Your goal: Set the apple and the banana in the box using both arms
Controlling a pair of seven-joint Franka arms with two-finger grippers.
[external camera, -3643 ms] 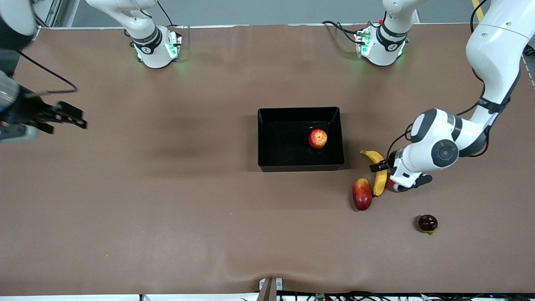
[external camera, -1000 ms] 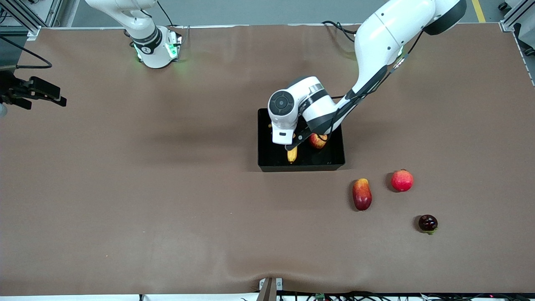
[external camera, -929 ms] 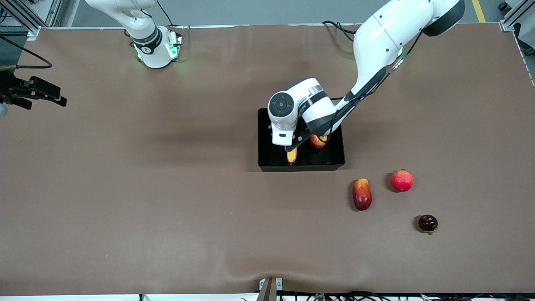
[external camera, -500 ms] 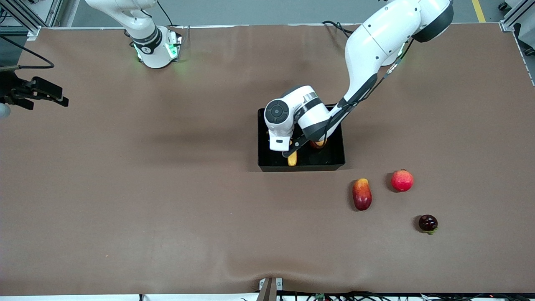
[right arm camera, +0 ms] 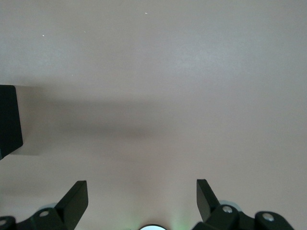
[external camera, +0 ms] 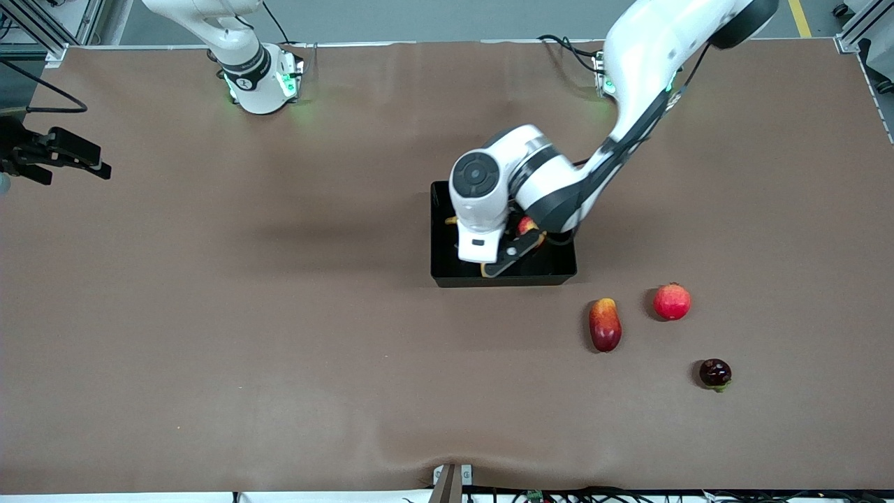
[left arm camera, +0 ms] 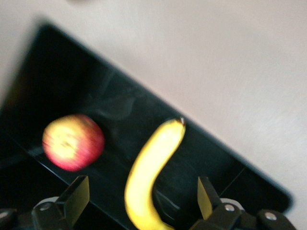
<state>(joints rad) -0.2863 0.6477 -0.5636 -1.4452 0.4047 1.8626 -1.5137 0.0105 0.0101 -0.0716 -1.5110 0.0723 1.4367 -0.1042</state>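
Note:
The black box (external camera: pixel 441 241) sits mid-table. Inside it lie the red-yellow apple (left arm camera: pixel 73 142) and the curved yellow banana (left arm camera: pixel 152 167), side by side and apart. From the front, the left arm's hand covers most of the box, and only a sliver of the apple (external camera: pixel 525 225) shows. My left gripper (external camera: pixel 500 263) hangs over the box and is open; in the left wrist view the left gripper (left arm camera: pixel 141 199) has its fingers (left arm camera: pixel 76 197) wide of the banana, not touching it. The right gripper (external camera: pixel 94 162) waits open over bare table at the right arm's end.
Three other fruits lie nearer the front camera than the box, toward the left arm's end: an elongated red-yellow one (external camera: pixel 605 324), a round pinkish-red one (external camera: pixel 672 301) and a small dark one (external camera: pixel 715 372). The right wrist view shows brown table (right arm camera: pixel 158 86) and, at its left edge, a bit of the black box.
The left gripper has opened and let go of the banana, which now lies in the box. Its hand has risen over the box. The right arm has moved a little.

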